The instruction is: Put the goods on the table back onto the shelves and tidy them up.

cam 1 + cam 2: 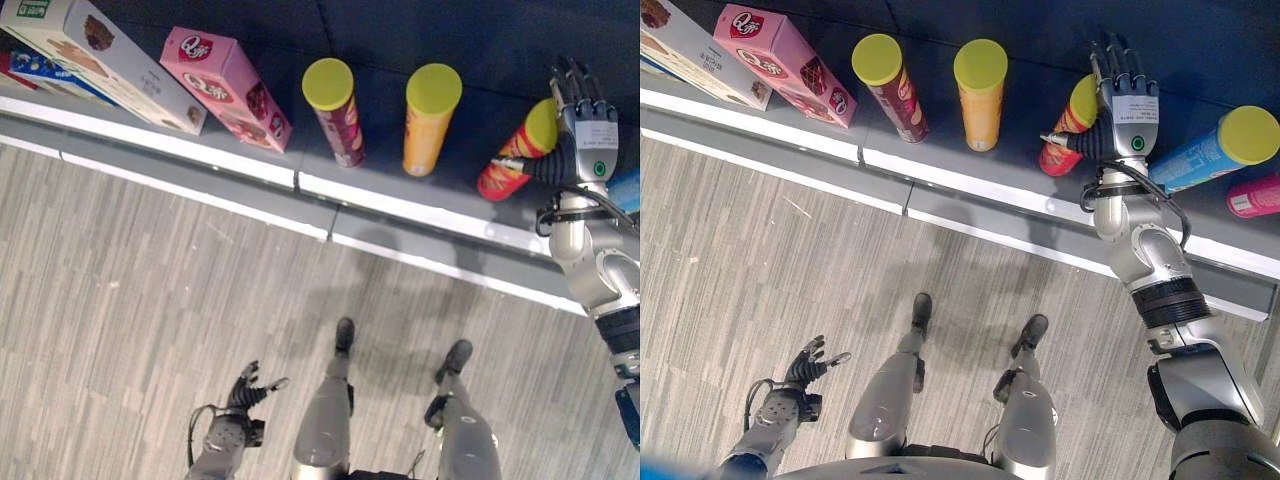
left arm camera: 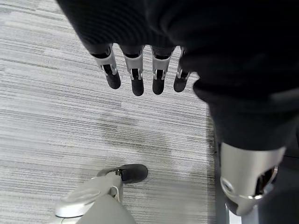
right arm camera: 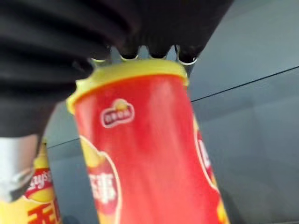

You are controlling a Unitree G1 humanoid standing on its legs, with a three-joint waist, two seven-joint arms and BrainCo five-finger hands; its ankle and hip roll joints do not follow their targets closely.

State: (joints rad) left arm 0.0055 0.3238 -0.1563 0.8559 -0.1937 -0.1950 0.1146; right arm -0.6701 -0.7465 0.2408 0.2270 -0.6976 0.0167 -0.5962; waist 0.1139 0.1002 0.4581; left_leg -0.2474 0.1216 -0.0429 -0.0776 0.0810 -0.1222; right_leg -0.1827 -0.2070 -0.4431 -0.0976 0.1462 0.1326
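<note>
Shelf [image 1: 970, 170]: right hand [image 1: 1122, 120] releases red can [image 1: 1065, 135].

I see my right hand [image 3: 70, 42] against a red cardboard crisp tube [image 3: 149, 154] with a yellow lid [image 3: 131, 70].

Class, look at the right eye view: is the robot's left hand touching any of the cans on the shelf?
No. The left hand hangs low over the floor, far from the cans on the shelf.
</note>
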